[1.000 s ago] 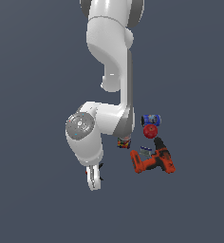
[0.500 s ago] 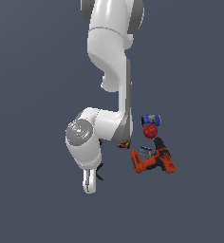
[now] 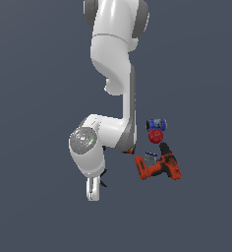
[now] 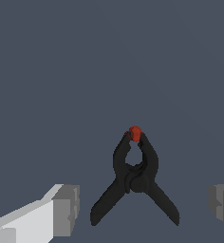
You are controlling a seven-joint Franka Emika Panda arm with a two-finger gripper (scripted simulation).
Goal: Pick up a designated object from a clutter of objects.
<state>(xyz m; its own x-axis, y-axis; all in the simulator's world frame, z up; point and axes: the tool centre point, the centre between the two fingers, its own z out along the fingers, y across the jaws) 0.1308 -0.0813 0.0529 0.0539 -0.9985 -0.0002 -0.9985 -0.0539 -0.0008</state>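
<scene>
clamp matte black, wishbone-shaped, red tip; hand spread wide around it, gripping nothing.

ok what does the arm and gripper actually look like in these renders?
Glossy white rounded arm links with grey joint bands and a speckled silver cap at the lower joint. The gripper is white; its fingers are blocky, white with grey pads. No cables or markings visible.

One black spring clamp, one power drill, one blue can, one red ball
</scene>
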